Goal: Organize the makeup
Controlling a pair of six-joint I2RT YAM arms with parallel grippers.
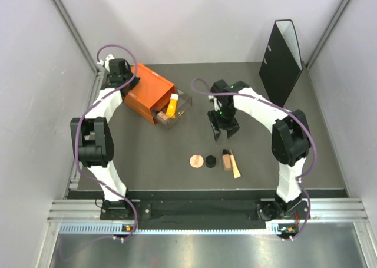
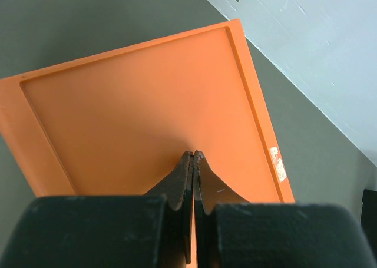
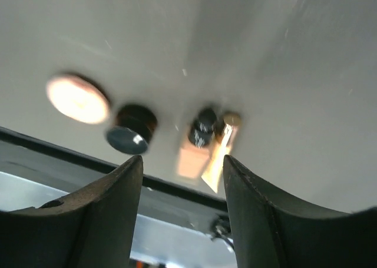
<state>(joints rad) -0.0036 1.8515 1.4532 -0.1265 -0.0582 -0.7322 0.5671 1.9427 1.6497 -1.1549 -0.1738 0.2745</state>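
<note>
Four makeup bits [image 1: 210, 161] sit near my spread right claw [image 1: 225, 132]; left claw [image 2: 193, 156] is pressed together over the orange box [image 2: 147, 115].

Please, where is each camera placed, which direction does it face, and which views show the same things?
Top external: above and behind the bases, facing down on the table; both arms show.
Left wrist: faces down on the orange drawer box; shut left gripper shows.
Right wrist: faces the table's near edge, at the pink disc and black disc; open right gripper shows.
Shared: top and right wrist both show the discs.
</note>
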